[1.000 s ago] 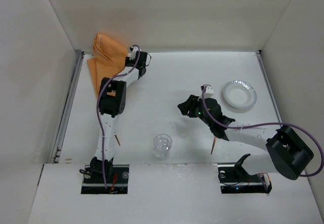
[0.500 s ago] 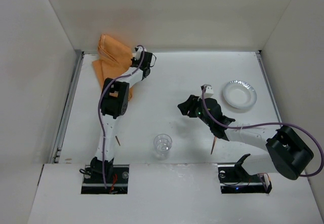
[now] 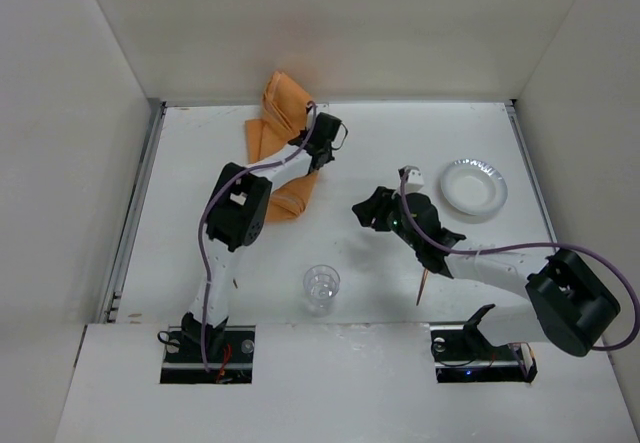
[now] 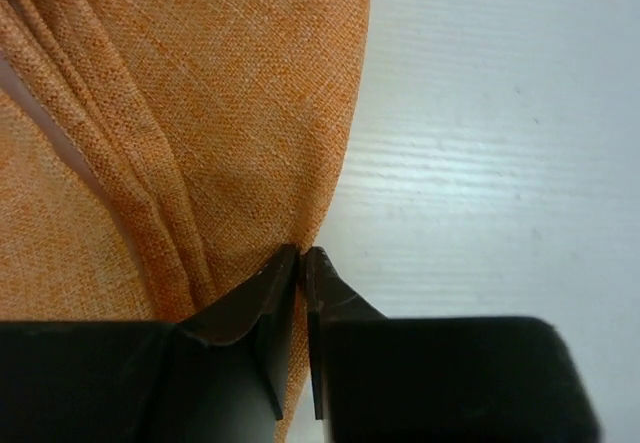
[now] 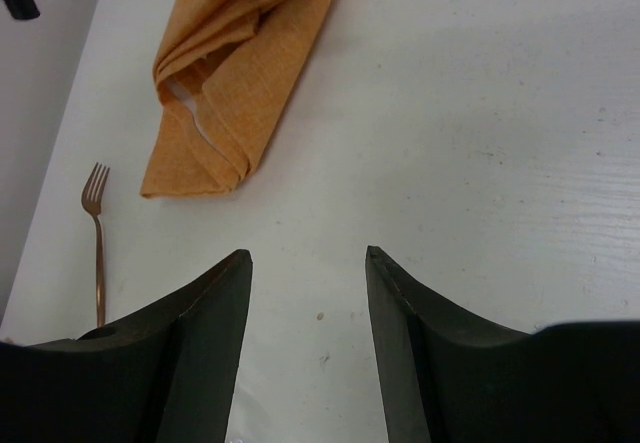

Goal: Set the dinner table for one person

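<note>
The dinner table point(image 3: 400, 143) is a wide white tabletop. An orange cloth mat point(image 3: 283, 103) lies crumpled at its far left-centre, one end riding up the back wall. My left gripper point(image 3: 316, 153) is shut on the mat's right edge; in the left wrist view the jaws point(image 4: 301, 255) pinch the orange weave point(image 4: 200, 113) beside bare table point(image 4: 500, 163). My right gripper point(image 3: 362, 213) hovers open mid-table with nothing between its fingers point(image 5: 308, 255). It faces the mat point(image 5: 240, 83).
A silver-rimmed plate point(image 3: 474, 187) sits at the far right. A clear glass point(image 3: 321, 288) stands near the front centre. A copper fork point(image 5: 96, 223) lies by the left arm, and a copper utensil point(image 3: 423, 288) pokes out under the right arm. Metal rails edge both sides.
My left gripper closed on the mat and dragged it rightward from the far left corner, bunching it up. The right arm has not moved.
</note>
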Available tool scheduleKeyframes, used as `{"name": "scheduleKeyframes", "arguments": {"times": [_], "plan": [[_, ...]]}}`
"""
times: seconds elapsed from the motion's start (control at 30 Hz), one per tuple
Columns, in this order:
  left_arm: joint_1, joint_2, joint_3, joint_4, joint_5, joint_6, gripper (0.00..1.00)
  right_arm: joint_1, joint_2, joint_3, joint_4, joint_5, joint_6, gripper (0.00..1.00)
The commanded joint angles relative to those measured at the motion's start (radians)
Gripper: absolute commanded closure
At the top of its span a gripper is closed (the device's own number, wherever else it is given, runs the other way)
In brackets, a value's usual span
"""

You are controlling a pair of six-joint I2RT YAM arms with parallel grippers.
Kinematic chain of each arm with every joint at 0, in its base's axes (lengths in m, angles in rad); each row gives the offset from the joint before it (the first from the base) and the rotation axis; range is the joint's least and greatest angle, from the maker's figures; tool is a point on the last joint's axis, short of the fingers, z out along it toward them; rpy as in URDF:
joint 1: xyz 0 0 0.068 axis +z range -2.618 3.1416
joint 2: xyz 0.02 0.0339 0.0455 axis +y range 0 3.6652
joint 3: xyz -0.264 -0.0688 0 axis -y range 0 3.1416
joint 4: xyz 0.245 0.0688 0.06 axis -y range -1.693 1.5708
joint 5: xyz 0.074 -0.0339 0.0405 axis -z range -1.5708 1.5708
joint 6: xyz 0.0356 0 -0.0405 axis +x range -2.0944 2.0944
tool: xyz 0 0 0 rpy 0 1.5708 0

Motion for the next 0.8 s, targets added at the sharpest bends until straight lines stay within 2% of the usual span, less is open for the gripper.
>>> {"name": "scheduleKeyframes", "arguments": {"times": [0.0,0.1,0.13,0.2,0.27,0.33,0.43,0.57,0.77], "plan": [[-0.025,-0.123,-0.05,0.039,0.043,-0.058,0.9,-0.015,-0.034,0.003,0.067,-0.007,-0.003,0.45],[-0.04,-0.194,-0.1,0.088,0.051,-0.079,0.79,-0.021,-0.036,0.001,0.067,-0.007,-0.003,0.51],[-0.046,-0.226,-0.117,0.105,0.045,-0.083,0.75,-0.025,-0.034,0.001,0.066,-0.018,0.001,0.61],[-0.055,-0.292,-0.154,0.159,0.045,-0.086,0.68,-0.028,-0.034,0.007,0.066,-0.065,0.009,0.74],[-0.06,-0.353,-0.186,0.22,0.052,-0.086,0.62,-0.027,-0.037,0.007,0.075,-0.087,0.015,0.83],[-0.063,-0.418,-0.212,0.261,0.058,-0.087,0.58,-0.027,-0.034,0.007,0.081,-0.09,0.015,0.86],[-0.056,-0.54,-0.312,0.362,0.06,-0.118,0.55,-0.028,-0.022,0.015,0.075,-0.095,0.024,0.86],[-0.022,-0.715,-0.516,0.479,0.051,-0.165,0.55,-0.028,0.027,0.059,0.071,-0.119,0.067,0.77],[0.07,-0.952,-0.907,0.509,-0.037,-0.372,0.54,-0.031,0.206,0.194,0.063,-0.13,0.167,0.53]]}}
